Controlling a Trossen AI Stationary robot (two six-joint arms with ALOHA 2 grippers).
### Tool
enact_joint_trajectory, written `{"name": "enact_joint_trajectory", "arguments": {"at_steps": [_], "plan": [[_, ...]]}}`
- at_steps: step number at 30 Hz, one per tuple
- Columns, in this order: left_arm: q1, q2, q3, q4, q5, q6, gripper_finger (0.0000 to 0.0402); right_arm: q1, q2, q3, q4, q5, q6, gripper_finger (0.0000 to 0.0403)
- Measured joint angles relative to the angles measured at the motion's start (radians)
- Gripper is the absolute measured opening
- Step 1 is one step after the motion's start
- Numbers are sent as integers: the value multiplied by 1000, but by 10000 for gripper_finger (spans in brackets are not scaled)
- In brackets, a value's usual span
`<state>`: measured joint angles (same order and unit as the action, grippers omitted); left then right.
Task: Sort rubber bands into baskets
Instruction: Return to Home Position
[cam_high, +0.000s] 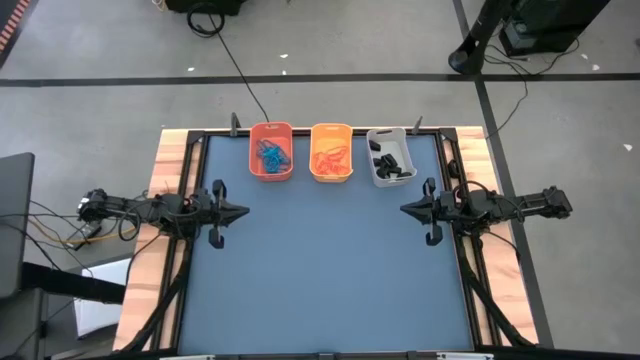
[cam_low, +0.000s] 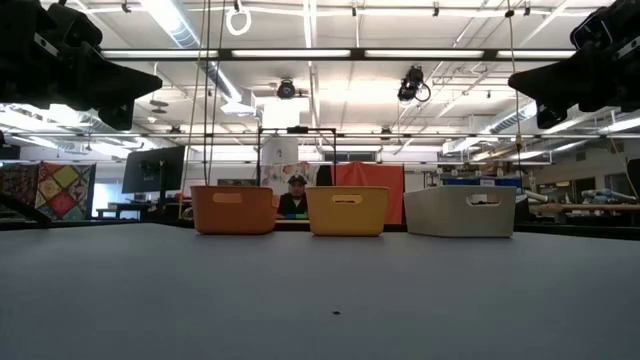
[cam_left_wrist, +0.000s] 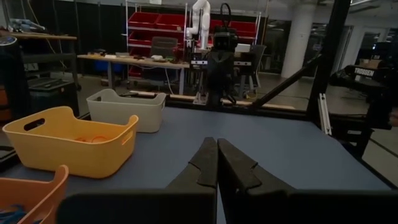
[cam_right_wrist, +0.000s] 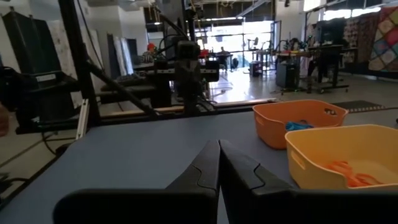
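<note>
Three baskets stand in a row at the table's far edge. The orange basket (cam_high: 271, 150) holds blue rubber bands (cam_high: 270, 155). The yellow-orange basket (cam_high: 331, 152) holds orange rubber bands (cam_high: 330, 158). The grey-white basket (cam_high: 390, 156) holds small black blocks. My left gripper (cam_high: 243, 212) hangs shut at the table's left edge, pointing level toward the middle. My right gripper (cam_high: 405, 209) hangs shut at the right edge, facing it. Both are well above the table and hold nothing.
The blue table top (cam_high: 330, 270) spreads between the arms and toward the near edge. A tiny dark speck (cam_low: 335, 313) lies on it near the front. A person (cam_low: 294, 195) sits in the room beyond the baskets.
</note>
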<state>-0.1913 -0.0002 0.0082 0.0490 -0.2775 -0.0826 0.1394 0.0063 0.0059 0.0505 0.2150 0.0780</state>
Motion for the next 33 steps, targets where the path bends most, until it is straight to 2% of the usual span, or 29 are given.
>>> {"name": "enact_joint_trajectory", "arguments": {"at_steps": [33], "plan": [[0,0,0,12,-6,-1,6,0,0,0,0,0,1,22]]}}
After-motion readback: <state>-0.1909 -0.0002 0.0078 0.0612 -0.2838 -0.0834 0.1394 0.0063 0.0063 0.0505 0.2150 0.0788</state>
